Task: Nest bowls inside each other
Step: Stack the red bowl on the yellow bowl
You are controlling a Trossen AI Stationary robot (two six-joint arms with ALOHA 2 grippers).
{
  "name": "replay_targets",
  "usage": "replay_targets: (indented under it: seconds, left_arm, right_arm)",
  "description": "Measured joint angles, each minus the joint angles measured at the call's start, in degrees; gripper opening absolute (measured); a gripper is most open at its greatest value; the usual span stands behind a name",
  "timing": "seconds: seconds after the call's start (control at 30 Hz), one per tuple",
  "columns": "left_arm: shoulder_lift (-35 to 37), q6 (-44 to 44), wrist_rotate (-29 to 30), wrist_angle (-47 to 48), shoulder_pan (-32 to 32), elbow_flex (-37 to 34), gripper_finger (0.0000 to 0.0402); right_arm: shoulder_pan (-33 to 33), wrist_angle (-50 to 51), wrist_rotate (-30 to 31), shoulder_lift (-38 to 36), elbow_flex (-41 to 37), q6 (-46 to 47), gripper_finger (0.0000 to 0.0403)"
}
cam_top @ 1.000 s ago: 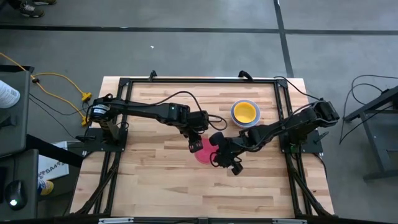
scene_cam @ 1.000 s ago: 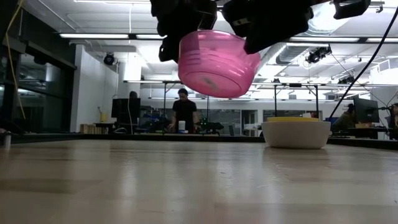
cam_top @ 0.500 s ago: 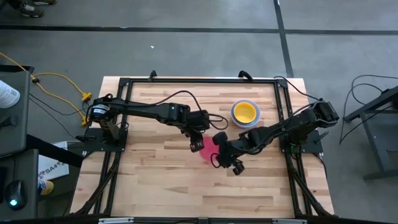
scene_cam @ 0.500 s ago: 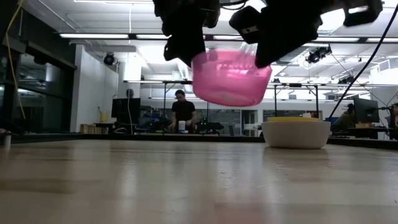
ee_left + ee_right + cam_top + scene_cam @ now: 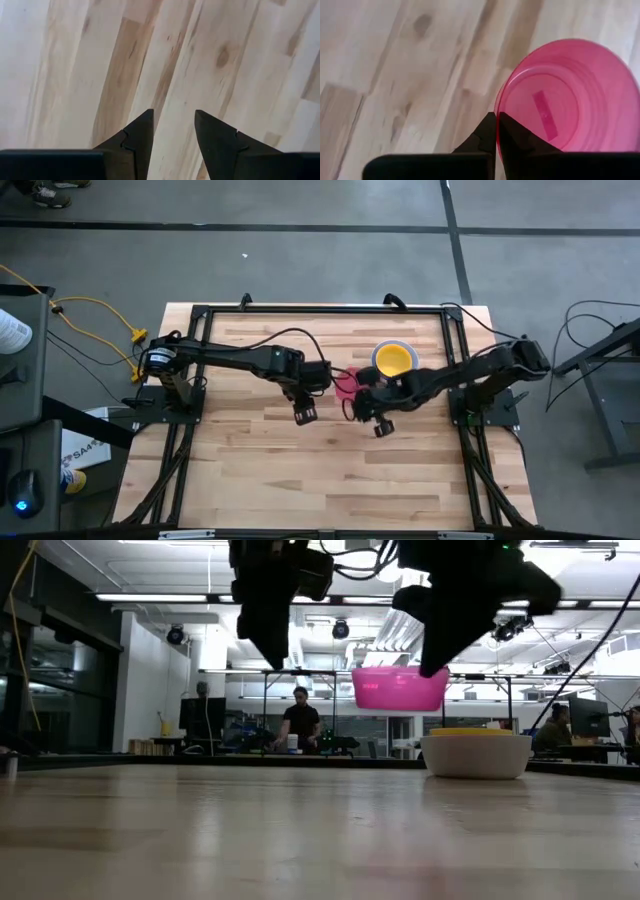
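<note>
High view. Wooden table (image 5: 250,470) with a black frame along its edges. Left gripper (image 5: 303,408) hangs over the middle of the table, fingers apart, holding nothing. Right gripper (image 5: 352,388) lies just beside it toward the right edge, fingers together on the rim of the red bowl (image 5: 343,383), which shows pink and is largely hidden by the arm. Stack of bowls (image 5: 394,362) stands nearer the far edge, right of centre: yellow inside, a pale bluish rim around it.

Low view. Red bowl (image 5: 399,688) hangs upright and level in the air, clear of the table top, clamped at one side by the right gripper (image 5: 432,668). Stack (image 5: 476,753) rests on the table near it, white wall outside, yellow rim above. Left gripper (image 5: 272,658) hangs apart from the bowl. People show in the room behind.

Left wrist view. Two dark fingers (image 5: 141,132) spread, bare table boards between them.

Right wrist view. Fingers (image 5: 487,131) pinched on the near rim of the red bowl (image 5: 570,95), table boards beneath.
</note>
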State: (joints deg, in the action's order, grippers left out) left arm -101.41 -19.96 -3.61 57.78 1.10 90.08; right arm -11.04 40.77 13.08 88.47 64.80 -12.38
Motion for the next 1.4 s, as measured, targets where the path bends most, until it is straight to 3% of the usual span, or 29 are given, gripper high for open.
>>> replay_targets:
  seconds: [0.3,0.63,0.93,1.4]
  left_arm:
    - [0.19,-1.24,6.6,9.02,-0.02,-0.01,0.0143]
    - [4.13,-0.38,10.27,10.46,0.02,-0.98,0.0143]
    - [9.43,-3.04,10.68,6.06,0.02,-11.6,0.0143]
    - [14.49,-7.55,8.46,-3.83,0.04,-26.55,0.0143]
  right_arm:
    - [3.87,5.68,-0.79,-7.42,-0.86,4.49,0.0003]
    - [8.27,7.58,1.58,-18.9,-9.6,8.2,0.0003]
    - [13.42,7.12,1.45,-24.52,-12.2,7.72,0.0003]
    - [22.46,7.53,-1.46,-22.56,-12.77,5.65,0.0003]
